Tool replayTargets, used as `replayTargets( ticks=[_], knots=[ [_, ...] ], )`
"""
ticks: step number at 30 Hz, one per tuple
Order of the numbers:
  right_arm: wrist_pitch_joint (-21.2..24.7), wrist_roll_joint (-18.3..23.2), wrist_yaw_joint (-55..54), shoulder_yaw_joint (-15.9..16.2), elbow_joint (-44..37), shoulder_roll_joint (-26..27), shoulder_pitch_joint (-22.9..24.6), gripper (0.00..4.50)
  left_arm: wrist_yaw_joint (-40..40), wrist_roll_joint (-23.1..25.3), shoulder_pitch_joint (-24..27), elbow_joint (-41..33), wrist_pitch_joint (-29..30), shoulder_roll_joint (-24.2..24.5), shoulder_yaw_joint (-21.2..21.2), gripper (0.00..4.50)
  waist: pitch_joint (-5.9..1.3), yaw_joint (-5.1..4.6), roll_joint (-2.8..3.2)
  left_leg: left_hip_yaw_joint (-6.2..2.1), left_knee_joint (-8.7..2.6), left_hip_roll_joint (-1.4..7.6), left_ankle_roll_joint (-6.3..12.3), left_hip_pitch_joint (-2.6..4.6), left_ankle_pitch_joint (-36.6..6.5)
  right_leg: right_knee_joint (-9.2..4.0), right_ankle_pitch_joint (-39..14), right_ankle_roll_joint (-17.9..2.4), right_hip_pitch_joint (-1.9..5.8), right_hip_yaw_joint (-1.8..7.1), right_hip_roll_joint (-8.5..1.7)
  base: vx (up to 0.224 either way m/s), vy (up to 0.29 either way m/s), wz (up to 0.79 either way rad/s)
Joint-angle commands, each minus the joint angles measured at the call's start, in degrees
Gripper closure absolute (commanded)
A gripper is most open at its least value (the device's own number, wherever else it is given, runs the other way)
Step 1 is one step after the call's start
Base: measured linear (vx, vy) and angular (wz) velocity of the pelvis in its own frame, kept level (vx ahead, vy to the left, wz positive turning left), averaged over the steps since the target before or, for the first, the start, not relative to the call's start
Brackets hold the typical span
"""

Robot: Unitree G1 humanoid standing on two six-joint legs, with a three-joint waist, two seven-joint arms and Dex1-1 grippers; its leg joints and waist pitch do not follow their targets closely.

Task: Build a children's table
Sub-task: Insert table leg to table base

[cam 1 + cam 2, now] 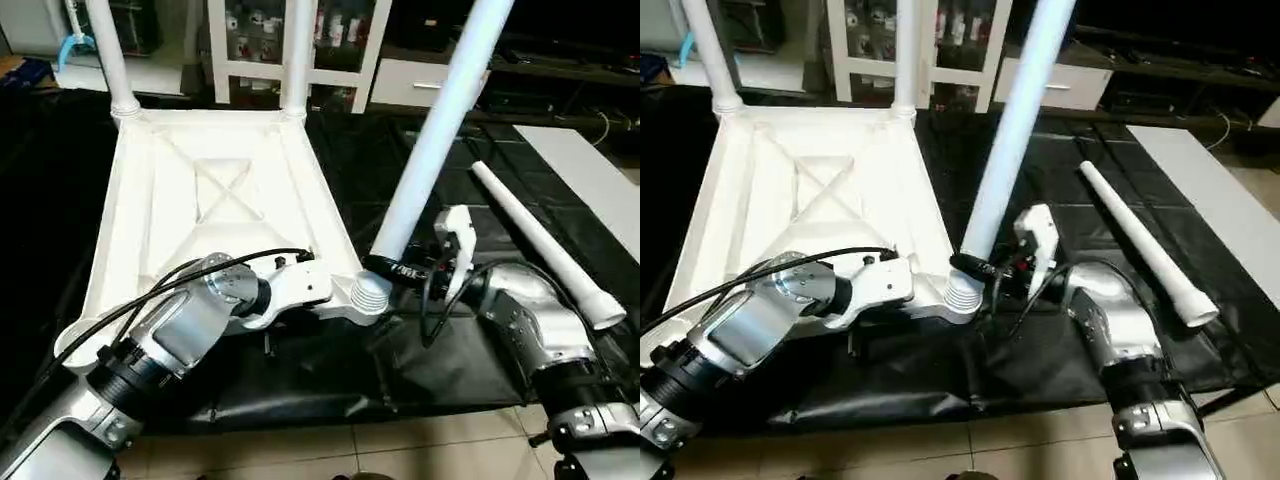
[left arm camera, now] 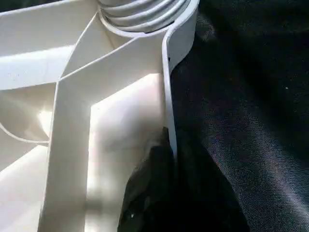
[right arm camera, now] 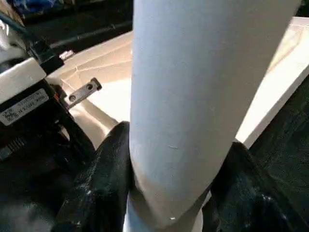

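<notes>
Four legs: two upright in the far corner sockets, one tilted at the near right corner, one loose on the mat.
Table top [image 1: 215, 190]: upside down on the black mat [image 1: 400, 160], ribbed underside up, X-shaped ribs across the middle.
Far left leg [image 1: 108, 50]: upright in the far left corner socket.
Far right leg [image 1: 297, 55]: upright in the far right corner socket.
Tilted leg [image 1: 440, 120]: threaded end at the near right corner socket [image 1: 368, 295], shaft leaning up and to the right, away from the top.
Loose leg [image 1: 545, 240]: flat on the mat to the right of the top, well apart from it, wider end toward the near right edge of the mat.
Left gripper [image 2: 166, 193]: clenched on the near edge wall of the table top, just beside the near right corner socket; black fingers [image 2: 149, 188] either side of the thin white wall.
Right gripper [image 3: 178, 193]: clamped around the tilted leg just above its threaded end; black fingers [image 3: 104, 188] pressed to both sides of the shaft.
Floor [image 1: 330, 445]: pale tiles along the near edge of the mat.
Background: white shelving unit [image 1: 290, 50] beyond the far edge of the mat.
</notes>
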Motion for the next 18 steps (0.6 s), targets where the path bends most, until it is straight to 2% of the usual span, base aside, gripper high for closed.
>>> replayTargets(
  ticks=[1, 3, 8, 14, 18],
  knots=[
    [0.05, -7.54, -4.08, 2.33, 5.26, -1.58, 1.56, 2.66, -2.20, 1.09, 0.50, -1.23, -0.53, 0.55, -2.47, 4.50, -2.82, -0.07, 1.21, 0.02, -4.42, 0.37, -1.27, 0.78, -21.44, -4.47, -21.60, -10.37, 1.68, 1.43, -2.26, 0.000, 0.000, 0.00],
    [-0.09, -6.64, -3.60, 2.29, 5.22, -0.62, -0.05, 2.66, -2.22, 1.09, 0.46, -1.10, -0.62, 0.62, -2.46, 4.50, -2.83, -0.34, 1.25, -0.13, -4.48, 0.34, -1.39, 0.72, -22.47, -4.51, -22.48, -10.18, 1.64, 1.37, -2.27, 0.000, 0.000, 0.00],
    [1.18, -5.31, -0.96, 3.19, 1.88, -0.58, -0.59, 2.66, -2.10, 1.11, 0.30, -0.62, -0.89, 0.54, -2.38, 4.50, -2.81, -0.59, 1.15, -0.14, -4.43, 0.33, -1.18, 0.81, -23.02, -4.75, -23.94, -9.69, 1.46, 1.40, -2.29, 0.000, 0.000, 0.00],
    [2.45, -4.47, 1.76, 4.39, -0.42, -1.19, 0.08, 2.66, -1.90, 1.11, 0.37, -0.41, -1.03, 0.59, -2.44, 4.50, -3.06, -0.50, 1.23, 0.03, -4.45, 0.45, -0.84, 0.71, -20.38, -4.23, -19.29, -10.93, 1.67, 1.51, -2.20, 0.000, 0.000, 0.00],
    [4.20, -3.27, 4.33, 5.18, -3.27, -1.68, 1.22, 2.66, -1.86, 1.16, 0.36, -0.43, -0.96, 0.55, -2.58, 4.50, -3.09, -0.28, 1.12, 0.15, -4.42, 0.46, -0.57, 0.75, -19.71, -4.22, -18.58, -11.08, 1.79, 1.59, -2.21, 0.000, 0.000, 0.00]
  ],
)
